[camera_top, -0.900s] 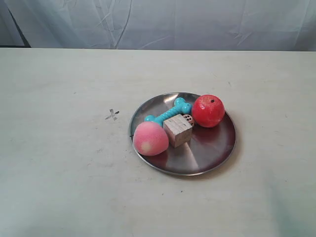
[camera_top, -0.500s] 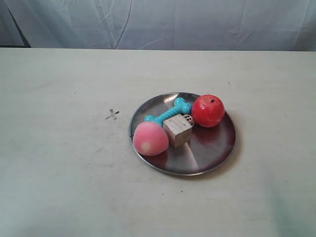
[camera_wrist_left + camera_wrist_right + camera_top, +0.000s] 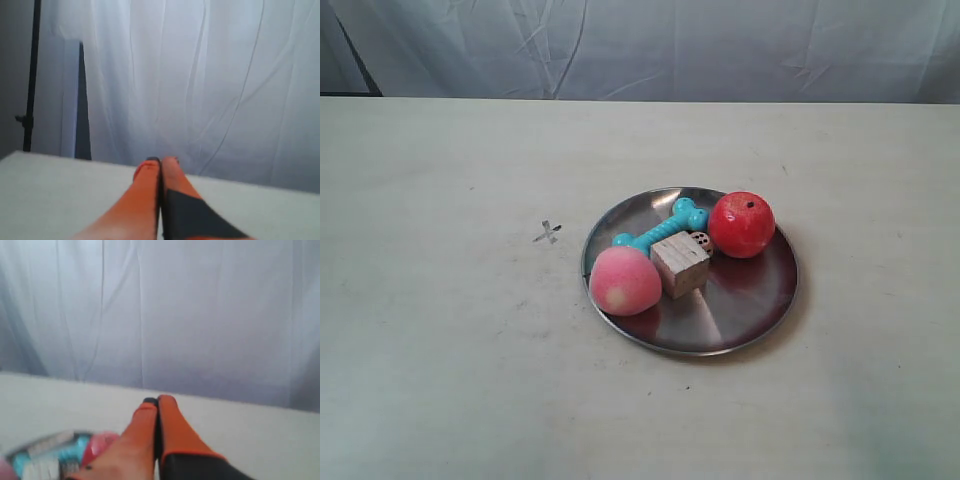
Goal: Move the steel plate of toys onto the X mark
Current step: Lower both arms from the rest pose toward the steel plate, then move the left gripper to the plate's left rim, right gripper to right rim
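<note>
1. The steel plate (image 3: 750, 300) is sitting on the surface (image 3: 440, 350), near the X mark (image 3: 548, 232) but not touching it
2. Its low rim is corralling the toys (image 3: 680, 264), probably so that all travel as one load
3. The left pincer (image 3: 160, 161) and right pincer (image 3: 157, 400) are each hanging with fingers pressed together, gripping nothing; the plate is awaiting a grasp

The round shiny steel plate (image 3: 750, 300) lies flat on the table. On it sit a red apple (image 3: 741, 225), a pink peach (image 3: 625, 281) at the rim nearest the mark, a teal bone (image 3: 663, 229), a pale wooden cube (image 3: 680, 265) and a small spotted die (image 3: 701, 241) just behind the cube. The thin dark X mark (image 3: 548, 232) is near the plate, uncovered, apart from its rim.
</note>
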Controlling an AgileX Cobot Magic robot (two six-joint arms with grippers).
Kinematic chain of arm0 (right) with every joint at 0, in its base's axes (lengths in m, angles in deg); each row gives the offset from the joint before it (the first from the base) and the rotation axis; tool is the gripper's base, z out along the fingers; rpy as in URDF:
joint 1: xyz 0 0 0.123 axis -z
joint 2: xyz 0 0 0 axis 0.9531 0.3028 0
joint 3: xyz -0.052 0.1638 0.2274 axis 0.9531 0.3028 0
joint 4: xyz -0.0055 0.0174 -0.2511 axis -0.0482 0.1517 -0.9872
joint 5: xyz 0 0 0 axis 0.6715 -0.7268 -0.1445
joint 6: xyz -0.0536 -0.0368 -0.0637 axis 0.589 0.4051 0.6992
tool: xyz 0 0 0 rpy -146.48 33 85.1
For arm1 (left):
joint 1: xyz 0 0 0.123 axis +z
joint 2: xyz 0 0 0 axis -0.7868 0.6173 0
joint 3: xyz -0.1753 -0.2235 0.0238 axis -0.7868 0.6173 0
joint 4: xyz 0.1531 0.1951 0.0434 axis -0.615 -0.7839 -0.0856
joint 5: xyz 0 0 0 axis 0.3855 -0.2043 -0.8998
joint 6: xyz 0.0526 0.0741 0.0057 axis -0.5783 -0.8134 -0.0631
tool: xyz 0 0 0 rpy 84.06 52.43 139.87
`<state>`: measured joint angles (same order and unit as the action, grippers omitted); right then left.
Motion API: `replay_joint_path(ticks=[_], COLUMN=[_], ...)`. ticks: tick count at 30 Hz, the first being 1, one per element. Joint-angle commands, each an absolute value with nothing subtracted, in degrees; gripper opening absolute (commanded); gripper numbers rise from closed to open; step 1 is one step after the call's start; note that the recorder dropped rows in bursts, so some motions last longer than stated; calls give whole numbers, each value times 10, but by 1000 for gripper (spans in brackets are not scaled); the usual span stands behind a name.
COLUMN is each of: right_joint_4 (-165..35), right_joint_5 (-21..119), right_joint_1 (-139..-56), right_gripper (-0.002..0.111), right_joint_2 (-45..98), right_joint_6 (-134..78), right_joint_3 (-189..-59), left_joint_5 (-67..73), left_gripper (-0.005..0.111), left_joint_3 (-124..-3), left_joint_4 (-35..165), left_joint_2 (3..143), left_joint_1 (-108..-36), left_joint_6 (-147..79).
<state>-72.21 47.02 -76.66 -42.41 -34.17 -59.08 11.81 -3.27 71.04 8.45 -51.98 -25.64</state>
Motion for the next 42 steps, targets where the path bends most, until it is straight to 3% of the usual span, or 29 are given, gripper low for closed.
replay_joint_path(ticks=[1, 5, 11, 15, 20, 25, 34, 37, 42], right_joint_4=[-639, -498, -336, -336, -424, -556, -565, -545, -519], right_joint_5=[290, 234, 350, 442, 581, 708, 795, 808, 812], right_joint_1=[-764, -764, -764, -764, -764, -764, -764, -764, -765], right_gripper=[0, 0, -1, -1, -1, -1, 1, 16, 60], right_joint_2=[-422, -422, -417, -361, -164, 40, 344, 395, 424], right_joint_6=[-353, -457, -504, -495, -451, -451, -451, -451, -448], right_joint_3=[-590, -590, -590, -636, -773, -919, -1069, -1068, -1039], left_joint_5=[228, 248, 200, 77, -48, -120, -398, -478, -539], left_gripper=[0, 0, 0, 0, 0, 0, 0, 0, 0], left_joint_3=[-31, -31, -44, -161, -336, -475, -696, -768, -879], left_joint_4=[745, 740, 741, 690, 593, 678, 1090, 1128, 1086], left_joint_2=[81, 81, 90, 175, 384, 589, 906, 996, 1104], left_joint_1=[-520, -520, -520, -520, -521, -543, -561, -562, -572], left_joint_6=[-190, -91, 41, 40, 35, -121, -640, -674, -674])
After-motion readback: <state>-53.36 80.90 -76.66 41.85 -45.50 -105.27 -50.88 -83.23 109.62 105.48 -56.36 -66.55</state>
